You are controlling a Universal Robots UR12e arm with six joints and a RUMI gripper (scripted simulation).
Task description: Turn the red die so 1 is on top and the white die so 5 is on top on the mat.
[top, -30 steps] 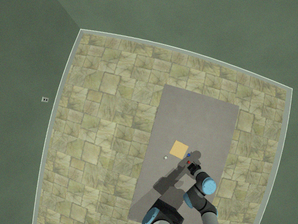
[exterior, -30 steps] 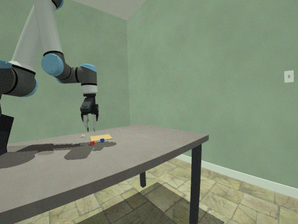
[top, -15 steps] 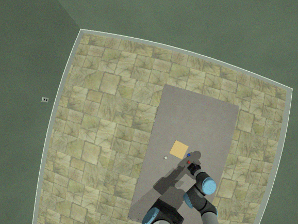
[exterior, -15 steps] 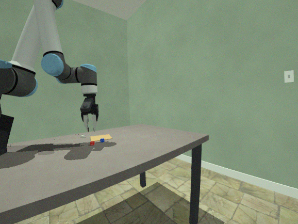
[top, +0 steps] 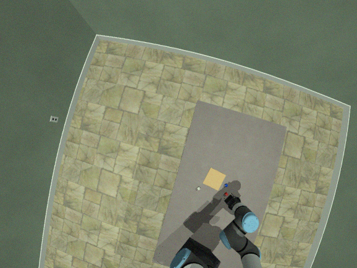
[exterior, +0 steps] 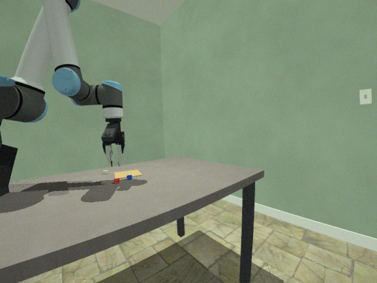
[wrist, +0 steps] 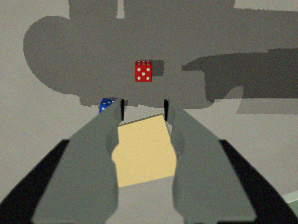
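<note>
White die (top: pixel 198 188) (exterior: pixel 105 172) pips too sm. to read, top + ext. views.

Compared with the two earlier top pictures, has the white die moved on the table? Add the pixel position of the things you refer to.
No. In the top view, the white die (top: pixel 198 188) (exterior: pixel 105 172) lies at the same place beside the yellow mat (top: pixel 214 179) (exterior: pixel 128 174) (wrist: pixel 145 153).
</note>
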